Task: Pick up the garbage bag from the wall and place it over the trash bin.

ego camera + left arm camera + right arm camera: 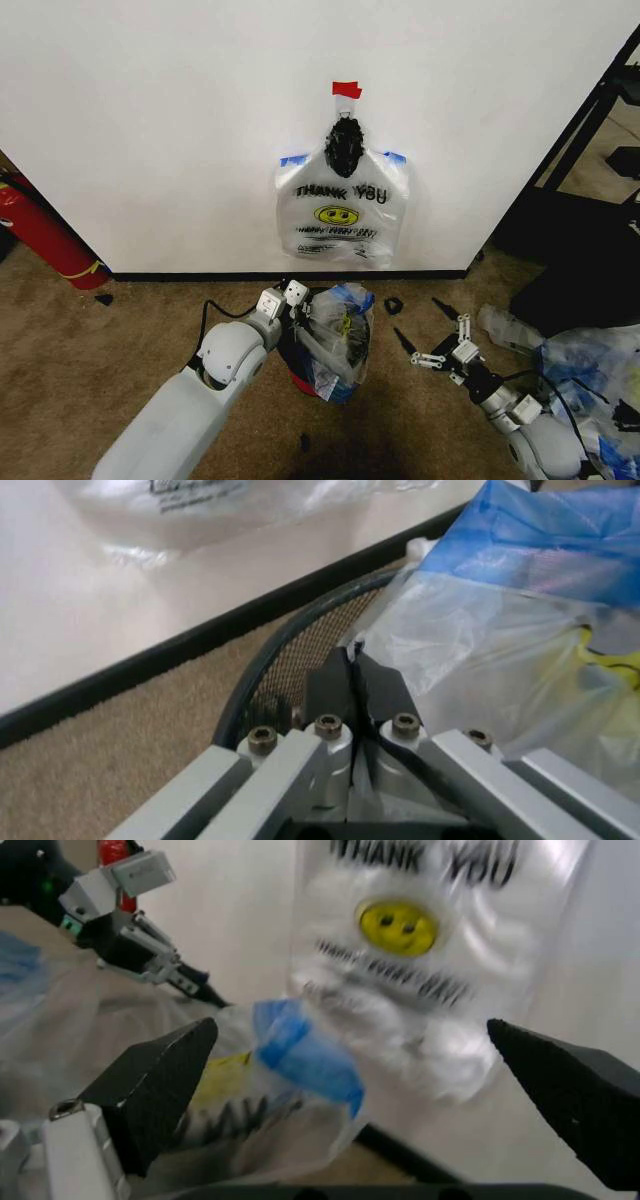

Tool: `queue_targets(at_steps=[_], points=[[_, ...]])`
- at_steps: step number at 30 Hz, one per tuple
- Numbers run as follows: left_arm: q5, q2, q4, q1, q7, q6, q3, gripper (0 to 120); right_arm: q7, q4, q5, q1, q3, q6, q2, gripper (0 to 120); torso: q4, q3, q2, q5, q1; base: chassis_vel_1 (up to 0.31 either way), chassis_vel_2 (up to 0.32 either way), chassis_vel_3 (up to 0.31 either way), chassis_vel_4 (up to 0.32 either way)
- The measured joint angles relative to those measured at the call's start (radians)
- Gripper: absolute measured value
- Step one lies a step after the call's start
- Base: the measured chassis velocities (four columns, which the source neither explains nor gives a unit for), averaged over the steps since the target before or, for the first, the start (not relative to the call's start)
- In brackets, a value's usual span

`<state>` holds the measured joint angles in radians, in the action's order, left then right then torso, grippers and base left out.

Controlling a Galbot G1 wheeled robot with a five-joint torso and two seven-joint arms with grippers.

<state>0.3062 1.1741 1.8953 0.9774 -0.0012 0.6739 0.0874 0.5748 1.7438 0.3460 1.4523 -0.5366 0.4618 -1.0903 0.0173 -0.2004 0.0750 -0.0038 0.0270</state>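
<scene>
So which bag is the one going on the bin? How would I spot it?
Find the white wall with the smiley bag hanging on it. Straight below, on the carpet, stands the black bin with a red base. The garbage bag is draped over it: clear, crinkly, with blue patches and a yellow smiley, and the left pincer is shut on its edge.

Office-like test room, brown carpet (100, 360), plain white wall (150, 120), red fire extinguisher (40, 235), black rack (600, 110)
</scene>
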Motion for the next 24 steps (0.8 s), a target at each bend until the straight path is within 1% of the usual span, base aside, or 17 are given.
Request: queue_targets(at_steps=[2, 3, 5, 8, 9, 12, 14, 15, 16, 20, 22, 23, 24], points=[[-0.011, 0.012, 0.003, 0.020, -0.002, -0.010, 0.016, 0, 0.005, -0.006, 0.049, -0.002, 0.020, -0.045, 0.003, 100, 0.0000, 0.000, 0.000, 0.0000, 0.000, 0.000, 0.000, 0.000, 0.000], [-0.011, 0.012, 0.003, 0.020, -0.002, -0.010, 0.016, 0, 0.005, -0.006, 0.049, -0.002, 0.020, -0.045, 0.003, 100, 0.0000, 0.000, 0.000, 0.0000, 0.000, 0.000, 0.000, 0.000, 0.000], [-0.030, 0.019, 0.011, 0.037, -0.003, -0.019, 0.023, 0, -0.011, -0.006, 0.089, -0.002, 0.046, -0.096, 0.005, 100, -0.0001, 0.000, 0.000, 0.0000, 0.000, 0.000, 0.000, 0.000, 0.000], [-0.049, 0.023, 0.027, 0.062, -0.003, -0.031, 0.027, 0, -0.073, -0.004, 0.117, -0.005, 0.099, -0.154, 0.006, 100, 0.0001, 0.000, 0.000, 0.0000, 0.000, 0.000, 0.000, 0.000, 0.000], [-0.049, 0.023, 0.027, 0.062, -0.003, -0.031, 0.027, 0, -0.073, -0.004, 0.117, -0.005, 0.099, -0.154, 0.006, 100, 0.0001, 0.000, 0.000, 0.0000, 0.000, 0.000, 0.000, 0.000, 0.000], [-0.060, 0.024, 0.039, 0.079, -0.003, -0.038, 0.033, 0, -0.135, 0.007, 0.139, -0.015, 0.158, -0.201, 0.008, 100, 0.0000, 0.000, 0.000, 0.0000, 0.000, 0.000, 0.000, 0.000, 0.000], [-0.063, 0.026, 0.042, 0.085, -0.004, -0.044, 0.039, 0, -0.196, 0.030, 0.150, -0.021, 0.189, -0.254, 0.009, 100, -0.0001, 0.000, 0.000, 0.0000, 0.000, 0.000, 0.000, 0.000, 0.000], [-0.063, 0.027, 0.042, 0.086, -0.004, -0.046, 0.040, 0, -0.221, 0.040, 0.151, -0.023, 0.196, -0.275, 0.009, 100, -0.0001, 0.000, 0.000, 0.0000, 0.000, 0.000, 0.000, 0.000, 0.000], [-0.063, 0.027, 0.042, 0.086, -0.004, -0.046, 0.040, 0, -0.221, 0.040, 0.151, -0.023, 0.196, -0.275, 0.009, 100, -0.0001, 0.000, 0.000, 0.0000, 0.000, 0.000, 0.000, 0.000, 0.000], [-0.063, 0.030, 0.040, 0.079, -0.006, -0.057, 0.036, 0, -0.370, 0.110, 0.195, -0.040, 0.223, -0.428, 0.015, 100, 0.0000, 0.000, 0.000, -0.0001, 0.000, 0.000, 0.000, 0.000, 0.000], [-0.063, 0.033, 0.039, 0.074, -0.006, -0.058, 0.033, 0, -0.404, 0.134, 0.222, -0.052, 0.228, -0.506, 0.024, 100, 0.0000, 0.000, 0.000, -0.0001, 0.000, 0.000, 0.000, 0.000, 0.000], [-0.063, 0.034, 0.038, 0.071, -0.006, -0.058, 0.031, 0, -0.408, 0.141, 0.230, -0.056, 0.229, -0.529, 0.027, 100, -0.0001, 0.000, 0.000, -0.0001, 0.000, 0.000, 0.000, 0.000, 0.000], [-0.063, 0.034, 0.038, 0.071, -0.006, -0.058, 0.031, 0, -0.408, 0.141, 0.230, -0.056, 0.229, -0.529, 0.027, 100, -0.0001, 0.000, 0.000, -0.0001, 0.000, 0.000, 0.000, 0.000, 0.000]])
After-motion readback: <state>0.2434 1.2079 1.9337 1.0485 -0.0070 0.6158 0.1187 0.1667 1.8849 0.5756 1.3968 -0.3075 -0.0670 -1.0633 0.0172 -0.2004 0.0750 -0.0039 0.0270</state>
